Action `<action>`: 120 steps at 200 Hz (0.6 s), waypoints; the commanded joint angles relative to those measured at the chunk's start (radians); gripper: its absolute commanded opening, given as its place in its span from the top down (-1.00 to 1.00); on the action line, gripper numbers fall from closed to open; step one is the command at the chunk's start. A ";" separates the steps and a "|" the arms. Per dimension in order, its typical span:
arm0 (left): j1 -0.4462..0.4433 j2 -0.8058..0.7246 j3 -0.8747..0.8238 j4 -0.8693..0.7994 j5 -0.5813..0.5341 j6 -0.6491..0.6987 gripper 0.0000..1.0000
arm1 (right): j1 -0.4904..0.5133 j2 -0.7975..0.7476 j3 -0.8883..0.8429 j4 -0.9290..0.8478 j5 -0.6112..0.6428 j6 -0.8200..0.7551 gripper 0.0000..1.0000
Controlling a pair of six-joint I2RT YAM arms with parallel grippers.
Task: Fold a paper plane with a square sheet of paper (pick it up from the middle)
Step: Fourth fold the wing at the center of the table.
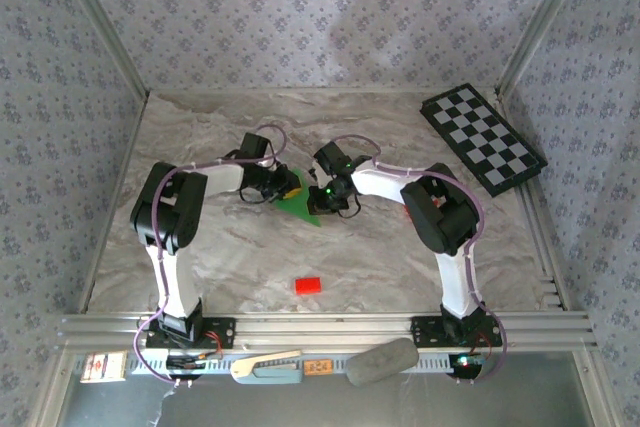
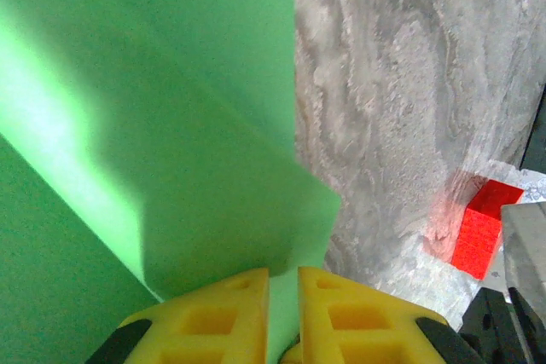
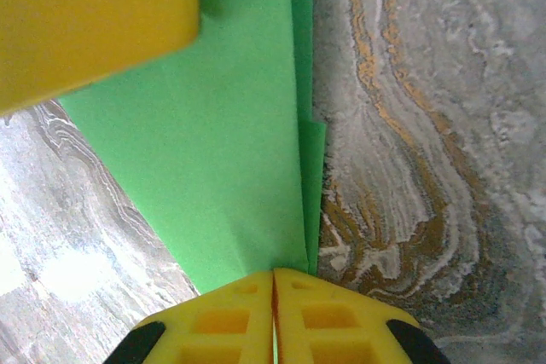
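Mid-table, between the two arms, is where the work sits; the checkerboard lies well apart at the far right, untouched.

Paper: held at centre between both wrists, near edge on or just above the table; I cannot tell which. No longer a flat square. The left wrist view shows overlapping layers; the right wrist view shows a long flap tapering to a point, with a second edge just beside it.

Right fingers: pressed together, with the paper's narrow end clamped in the seam.

Left fingers: a slit apart, green showing in the gap; cannot tell whether they pinch it.

Red block: near side, clear of the paper.

Judgement: first folds made, shape roughly triangular. Slim dart with centre crease not yet formed; roughly midway.
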 commanded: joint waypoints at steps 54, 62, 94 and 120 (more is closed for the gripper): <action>0.039 0.062 0.039 -0.051 -0.053 0.053 0.72 | -0.003 0.082 -0.022 -0.154 0.122 -0.011 0.79; 0.043 0.063 0.035 -0.052 -0.062 0.053 0.72 | -0.002 0.083 -0.023 -0.158 0.129 -0.011 0.80; 0.058 0.058 0.025 -0.063 -0.099 0.052 0.75 | -0.003 0.088 -0.023 -0.174 0.145 -0.011 0.80; 0.071 0.060 0.027 -0.068 -0.116 0.058 0.76 | -0.001 0.092 -0.025 -0.184 0.152 -0.010 0.79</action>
